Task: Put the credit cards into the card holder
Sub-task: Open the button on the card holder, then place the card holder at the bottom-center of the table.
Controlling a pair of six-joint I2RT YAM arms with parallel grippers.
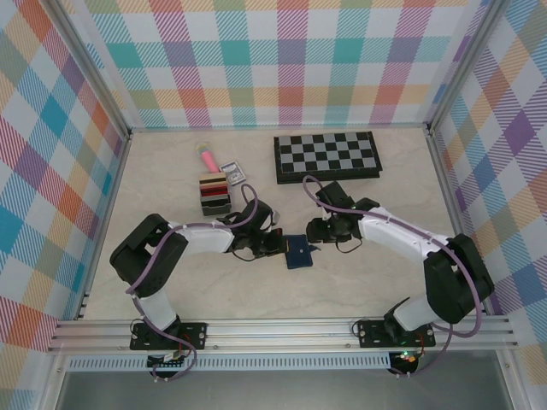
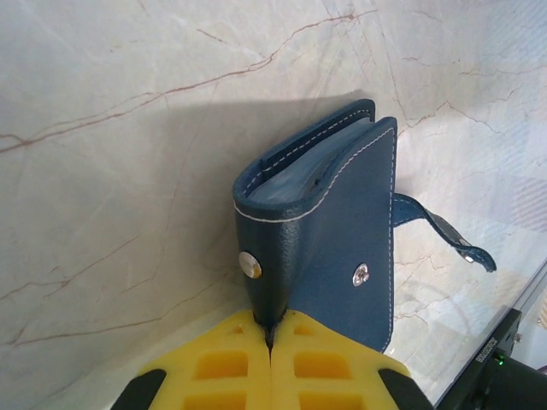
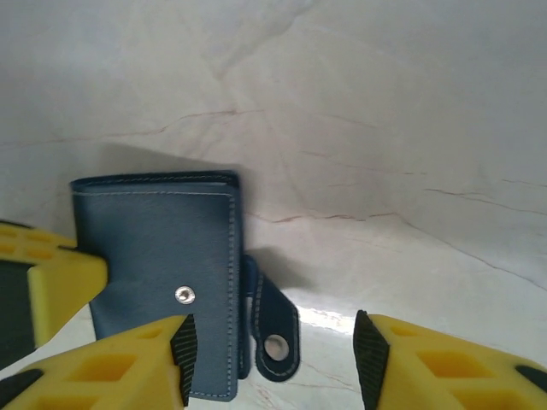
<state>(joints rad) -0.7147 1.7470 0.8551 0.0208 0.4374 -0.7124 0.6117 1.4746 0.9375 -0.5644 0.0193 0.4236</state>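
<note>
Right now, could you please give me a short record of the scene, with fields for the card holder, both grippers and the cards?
card holder: folded, snap tab unfastened and hanging loose
left gripper: shut on the card holder's edge
right gripper: open, one finger on each side of the snap tab
credit cards: slotted in the grey stand, apart from the card holder
chessboard: flat at the far side

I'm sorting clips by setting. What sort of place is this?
Probably a lab robot test booth: plaid backdrop walls, an aluminium rail carrying two robot arms, and staged props like a chessboard.
</note>
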